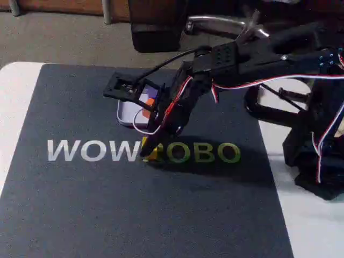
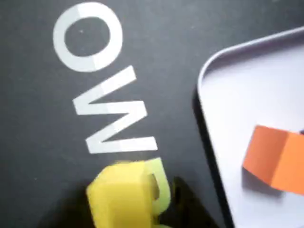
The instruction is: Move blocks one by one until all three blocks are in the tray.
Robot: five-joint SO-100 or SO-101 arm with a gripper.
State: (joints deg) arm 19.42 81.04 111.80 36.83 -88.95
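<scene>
yellow block [image 2: 124, 195] sits at the bottom edge of your wrist view, on the dark mat [image 2: 28, 142], just below the white "w" and lying over the pale green "r" of the printed lettering. in the fixed view you see only a sliver of that yellow block [image 1: 152, 156], right at the tip of the gripper [image 1: 150, 150], where the white letters meet the green ones.

your gripper is lowered to the mat at the yellow block, the arm reaching in from the right of the fixed view. you cannot tell from either view whether its fingers are apart or closed on the block; the tips are dark against the mat and blurred.

your tray [image 1: 127, 116] lies on the mat just behind the gripper in the fixed view, partly hidden by the black camera bracket and the red and white wires. inside it you can see the orange block [image 2: 277, 162] resting on the tray floor, apart from the near rim [image 2: 209, 118] in the wrist view, and the purple block [image 1: 151, 94] just behind the orange one in the fixed view.
</scene>
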